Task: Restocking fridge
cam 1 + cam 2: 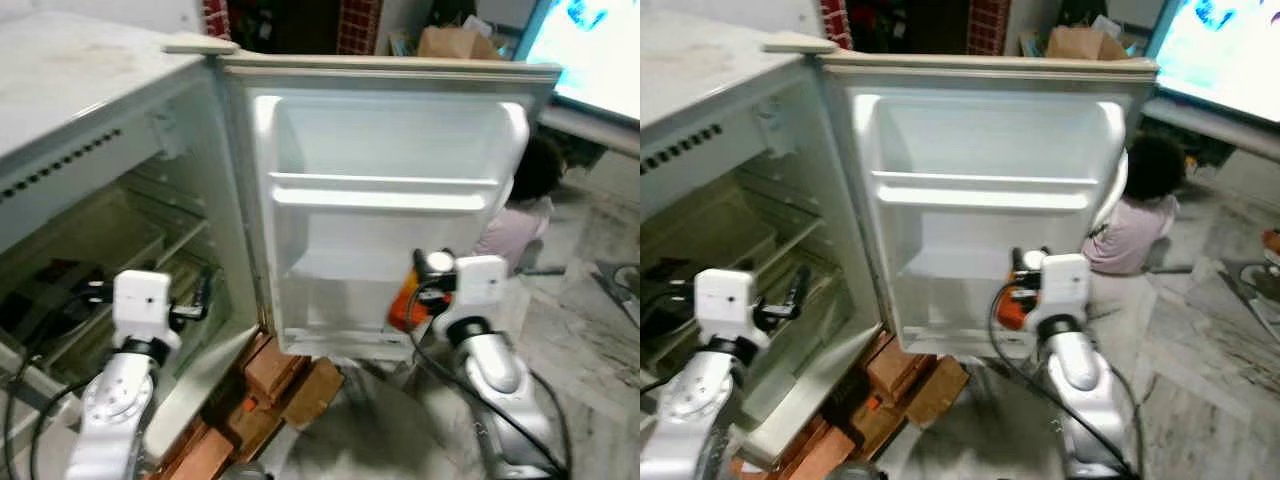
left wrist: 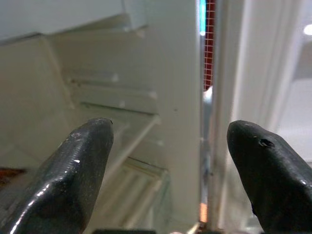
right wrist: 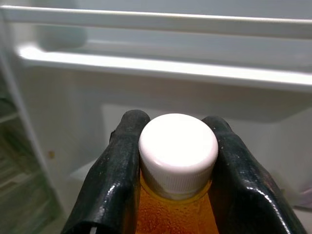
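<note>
Bottle [image 3: 178, 161], orange with a white cap, is sitting pinched at the neck by the right pincer [image 1: 432, 268], low in front of the open fridge door [image 1: 385, 140]. Placing seems underway; next it needs lowering into the bottom door shelf [image 1: 330, 335]. The left pincer [image 2: 170, 170] is hanging spread by the fridge compartment.

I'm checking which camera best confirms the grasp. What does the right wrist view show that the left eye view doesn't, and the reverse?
Right wrist view: the bottle's white cap clamped between the right hand's fingers, orange liquid beneath it.

Left eye view: the left hand open by the fridge's interior shelves, bricks under the fridge, a person sitting behind the door.

Both: the orange bottle in the right hand before the open door's shelf.
</note>
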### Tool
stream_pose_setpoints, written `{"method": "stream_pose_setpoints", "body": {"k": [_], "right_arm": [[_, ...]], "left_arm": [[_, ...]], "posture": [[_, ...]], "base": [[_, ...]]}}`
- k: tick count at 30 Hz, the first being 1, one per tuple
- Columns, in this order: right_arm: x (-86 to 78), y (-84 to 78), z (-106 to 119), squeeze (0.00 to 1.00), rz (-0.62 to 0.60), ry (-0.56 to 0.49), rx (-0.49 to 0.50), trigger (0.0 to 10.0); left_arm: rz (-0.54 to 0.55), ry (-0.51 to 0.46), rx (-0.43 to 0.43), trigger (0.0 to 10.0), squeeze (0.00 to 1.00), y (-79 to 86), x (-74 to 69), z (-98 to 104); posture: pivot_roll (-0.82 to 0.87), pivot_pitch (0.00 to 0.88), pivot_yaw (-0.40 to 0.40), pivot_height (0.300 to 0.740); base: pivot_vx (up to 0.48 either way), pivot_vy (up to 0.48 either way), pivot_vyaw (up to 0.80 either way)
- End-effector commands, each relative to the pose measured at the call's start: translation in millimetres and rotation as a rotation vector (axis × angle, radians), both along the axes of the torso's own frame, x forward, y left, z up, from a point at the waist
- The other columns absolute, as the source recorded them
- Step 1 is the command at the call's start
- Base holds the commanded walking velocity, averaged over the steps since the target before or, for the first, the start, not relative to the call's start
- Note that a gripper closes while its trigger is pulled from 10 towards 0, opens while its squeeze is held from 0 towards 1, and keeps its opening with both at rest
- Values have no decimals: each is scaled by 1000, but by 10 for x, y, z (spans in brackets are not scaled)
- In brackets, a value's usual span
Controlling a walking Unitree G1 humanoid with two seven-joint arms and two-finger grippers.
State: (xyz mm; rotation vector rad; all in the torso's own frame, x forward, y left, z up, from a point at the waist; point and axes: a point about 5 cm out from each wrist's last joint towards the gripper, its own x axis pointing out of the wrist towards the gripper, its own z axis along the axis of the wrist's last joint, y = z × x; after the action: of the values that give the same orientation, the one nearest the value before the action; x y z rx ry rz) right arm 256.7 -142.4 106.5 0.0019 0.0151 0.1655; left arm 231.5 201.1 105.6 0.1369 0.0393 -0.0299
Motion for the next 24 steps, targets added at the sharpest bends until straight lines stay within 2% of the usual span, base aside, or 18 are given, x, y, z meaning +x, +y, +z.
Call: {"method": "stream_pose_setpoints", "body": {"k": [1,17,24], "right_arm": [[5,-120,75,0,-36,-34,-23,10000],[23,-126,72,0,-43,-32,-31,10000],[24,-128,80,0,-42,-37,-34,10000]], "left_arm": [[-26,-17,-7,10000,0,-68,23,32],[-64,-49,-13,10000,0,-143,14,77],[-76,-54,-17,10000,0,-157,14,85]], "posture": [[83,26,-23,740],[83,25,-26,740],[80,28,-25,740]], "base": [[0,0,0],[0,0,-51],[275,0,-297]]}}
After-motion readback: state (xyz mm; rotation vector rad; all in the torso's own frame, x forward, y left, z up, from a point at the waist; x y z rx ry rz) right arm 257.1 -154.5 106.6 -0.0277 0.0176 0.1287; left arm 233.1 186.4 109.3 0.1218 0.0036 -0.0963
